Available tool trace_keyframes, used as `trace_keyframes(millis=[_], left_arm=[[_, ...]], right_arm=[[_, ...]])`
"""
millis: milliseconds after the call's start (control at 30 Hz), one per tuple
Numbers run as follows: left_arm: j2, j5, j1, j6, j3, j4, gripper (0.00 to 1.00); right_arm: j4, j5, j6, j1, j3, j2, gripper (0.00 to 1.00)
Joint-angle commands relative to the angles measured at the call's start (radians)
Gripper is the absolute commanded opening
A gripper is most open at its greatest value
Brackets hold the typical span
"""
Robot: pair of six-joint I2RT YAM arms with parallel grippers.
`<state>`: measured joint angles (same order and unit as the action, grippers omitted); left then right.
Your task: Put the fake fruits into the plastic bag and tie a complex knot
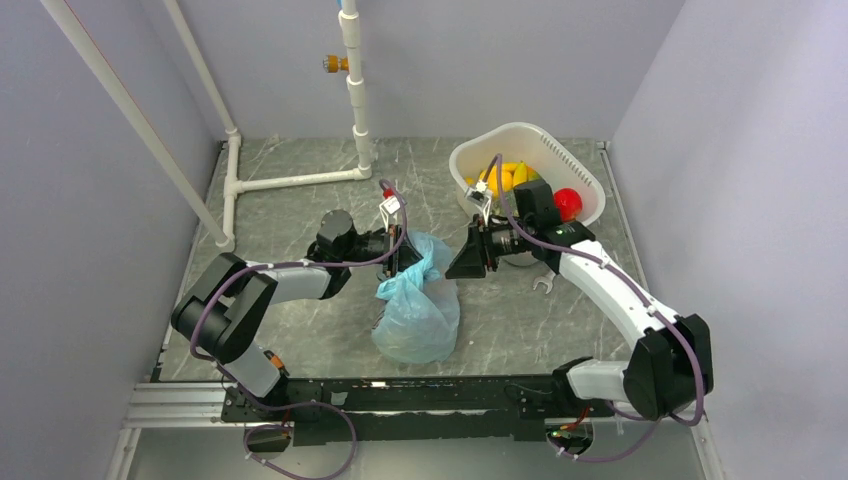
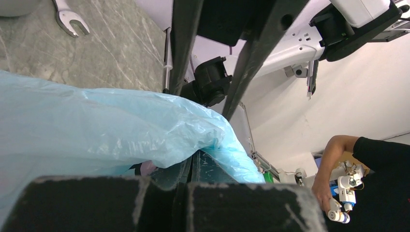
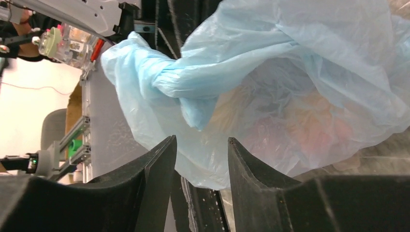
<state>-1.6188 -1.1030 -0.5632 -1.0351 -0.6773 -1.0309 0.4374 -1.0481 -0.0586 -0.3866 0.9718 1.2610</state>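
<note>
Grey marbled surface [image 1: 300, 215] runs between pale lilac walls, with a white pipe frame [image 1: 355, 110] at the back left. At its middle sits the plastic bag [image 1: 420, 315], between the two pincers. It is thin, crinkled, light-blue and translucent, bulging low and gathered narrow at the top. From the right wrist, blurred peach, orange and pink fake fruits [image 3: 314, 121] show through the film. A tight twist of film [image 3: 164, 79] stands out sideways there, with a pointed tail hanging below it. The left pincer [image 1: 403, 252] is pressed together on the bag's upper edge. The right pincer [image 3: 200, 140] is spread, just beside the bag, with nothing between its fingers. A white slotted basket [image 1: 560, 150] at the back right holds yellow fruits [image 1: 505, 178] and a red fruit [image 1: 567, 203]. A wrench [image 1: 543, 285] lies near the right arm.
</note>
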Motion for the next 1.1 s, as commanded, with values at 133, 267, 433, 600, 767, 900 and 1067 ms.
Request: trace_keyframes(millis=[133, 267, 433, 600, 767, 900, 1067], left_arm=[[0.004, -0.021, -0.007, 0.012, -0.049, -0.046, 0.00], [0.004, -0.022, -0.011, 0.027, -0.056, -0.029, 0.00], [-0.006, -0.024, -0.015, 0.023, -0.063, -0.034, 0.00], [-0.006, -0.027, -0.015, 0.031, -0.069, -0.019, 0.00], [0.015, -0.035, -0.010, 0.053, -0.055, 0.014, 0.06], [0.047, -0.042, 0.011, 0.077, -0.014, 0.048, 0.13], [0.038, -0.029, -0.003, 0.070, -0.035, 0.015, 0.01]], right_arm=[[-0.210, -0.053, -0.128, -0.004, -0.034, 0.061, 0.50], [-0.289, -0.090, -0.192, -0.005, -0.041, 0.084, 0.52], [-0.306, -0.102, -0.190, -0.014, -0.031, 0.108, 0.48], [-0.255, -0.142, -0.141, -0.015, -0.015, 0.117, 0.25], [-0.187, -0.151, -0.084, -0.010, -0.009, 0.103, 0.00], [-0.129, -0.138, -0.036, -0.001, -0.001, 0.096, 0.00], [-0.163, -0.140, -0.064, -0.002, -0.008, 0.097, 0.00]])
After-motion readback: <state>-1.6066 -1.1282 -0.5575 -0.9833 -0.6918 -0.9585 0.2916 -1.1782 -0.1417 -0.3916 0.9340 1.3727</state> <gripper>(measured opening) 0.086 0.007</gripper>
